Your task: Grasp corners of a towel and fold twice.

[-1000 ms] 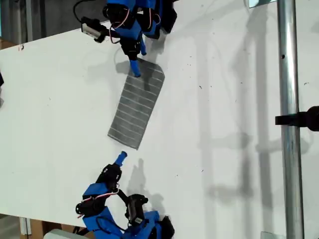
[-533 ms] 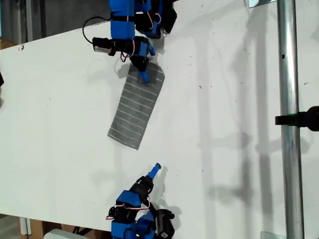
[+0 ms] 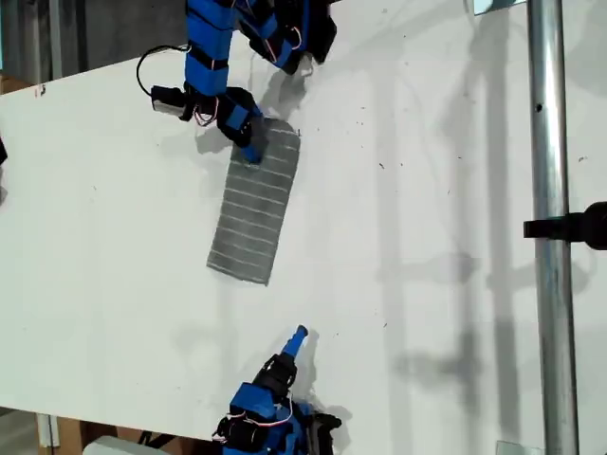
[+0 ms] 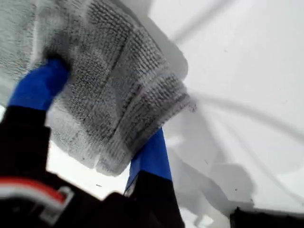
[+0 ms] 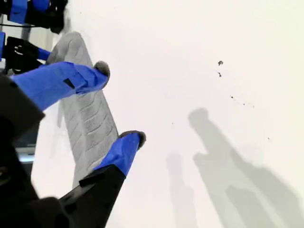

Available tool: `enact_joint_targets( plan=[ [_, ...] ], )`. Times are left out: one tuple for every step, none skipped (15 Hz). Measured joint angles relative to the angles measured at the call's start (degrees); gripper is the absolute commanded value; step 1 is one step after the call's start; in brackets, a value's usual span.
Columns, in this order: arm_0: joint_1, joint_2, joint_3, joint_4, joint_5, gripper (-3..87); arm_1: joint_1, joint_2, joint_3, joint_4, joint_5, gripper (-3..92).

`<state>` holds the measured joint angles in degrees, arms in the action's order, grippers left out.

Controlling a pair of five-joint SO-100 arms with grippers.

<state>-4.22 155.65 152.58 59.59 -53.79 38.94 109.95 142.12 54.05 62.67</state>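
The grey striped towel point(image 3: 254, 204) lies as a long narrow folded strip on the white table point(image 3: 427, 190), running from the far arm toward the near arm. My first gripper point(image 3: 251, 147) sits at the strip's far corner, toward the exterior view's left. In the first wrist view its blue fingers point(image 4: 40, 85) are still apart, closing on bunched towel point(image 4: 118, 85). My second gripper point(image 3: 297, 336) hovers over bare table short of the towel's near end, toward the exterior view's right. Its jaws point(image 5: 118, 104) are open and hold nothing, and the towel point(image 5: 90, 118) lies beyond them.
A metal pole point(image 3: 545, 284) with a black clamp point(image 3: 574, 227) runs down the exterior view's right. The table's edge slants across the exterior view's upper left. Both arm bases stand at the table's far and near edges.
My first gripper swung toward the exterior view's left and took the towel's far end with it. My second gripper pulled off the towel's near end, toward the exterior view's right and lower edge.
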Motion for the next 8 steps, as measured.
enact_joint_targets(
  plan=[
    [0.1, 0.7, 1.1, 0.0, -0.4, 21.4, -0.2, 1.1, -0.5, -0.6, -0.8, -0.2],
    [0.0, 1.7, 2.5, 0.0, -0.9, 21.4, -0.8, 3.6, -1.8, 3.3, -0.9, -0.2],
    [0.1, 3.0, 3.7, 0.0, -1.2, 21.2, -2.8, 5.6, -4.4, 9.9, -0.8, -0.2],
    [0.2, 5.7, 5.4, 0.1, -1.3, 20.9, -6.5, 7.5, -8.3, 20.3, 0.3, -0.2],
    [0.1, 10.0, 6.9, 1.9, -1.7, 19.8, -10.9, 7.7, -10.9, 29.5, 1.5, -0.2],
    [0.2, 16.1, 9.1, 3.9, -1.4, 17.5, -14.5, 7.2, -15.1, 36.6, 2.1, -0.2],
    [0.3, 22.2, 11.2, 5.7, -1.0, 17.1, -17.1, 7.5, -18.5, 34.8, 2.1, -0.2],
    [0.3, 29.4, 13.1, 6.9, -0.7, 16.3, -20.0, 6.9, -20.2, 26.8, 2.1, -0.2]
  ],
)
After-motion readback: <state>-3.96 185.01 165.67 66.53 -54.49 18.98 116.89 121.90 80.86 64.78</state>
